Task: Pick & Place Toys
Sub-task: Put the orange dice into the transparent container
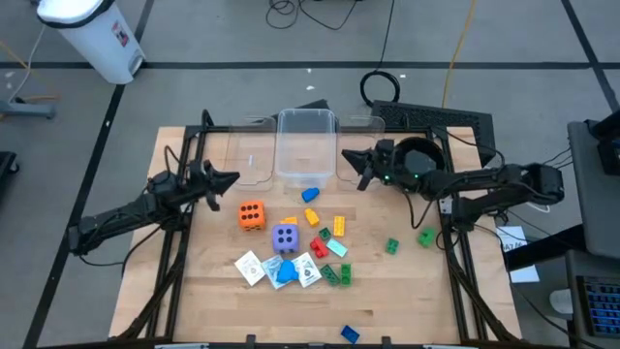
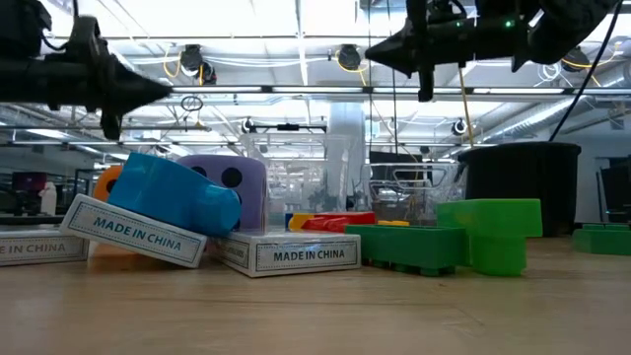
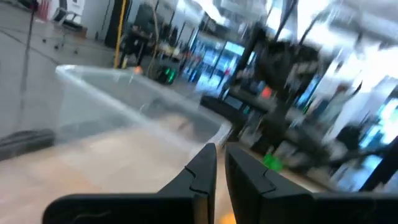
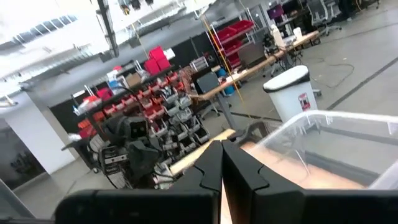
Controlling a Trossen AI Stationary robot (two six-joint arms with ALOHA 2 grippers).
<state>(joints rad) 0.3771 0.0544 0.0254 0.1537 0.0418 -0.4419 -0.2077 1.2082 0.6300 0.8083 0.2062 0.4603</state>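
Above a wooden tabletop point(image 1: 407, 291) strewn with toys, we see both arms raised and moving. The left claw point(image 1: 225, 180) hangs at the left side, its fingers pressed nearly together on nothing. The right claw point(image 1: 351, 160) hovers beside the clear bins point(image 1: 305, 145), fingers fully together and likewise empty.

The toys lie in a loose cluster at mid-table. An orange die point(image 1: 252, 215) sits just left of a purple die point(image 1: 285, 237). White card packs point(image 1: 251, 267) fan out nearer the front edge, with a blue piece point(image 1: 283, 273) lying among them. Small bricks in yellow point(image 1: 339, 226), red point(image 1: 318, 246) and green point(image 1: 337, 274) scatter to the right. Two more green bricks point(image 1: 426, 236) rest well apart toward the right side, and a blue brick point(image 1: 350, 333) lies alone at the front edge. One blue brick point(image 1: 310, 194) already sits just in front of the middle bin.

We judge the foam dice light and squashy, best pinched across opposite flat faces. The plastic bricks look hard and slick, so a grip across the short sides should hold. The card packs are thick and boxy, and we expect them to be the hardest to lift.
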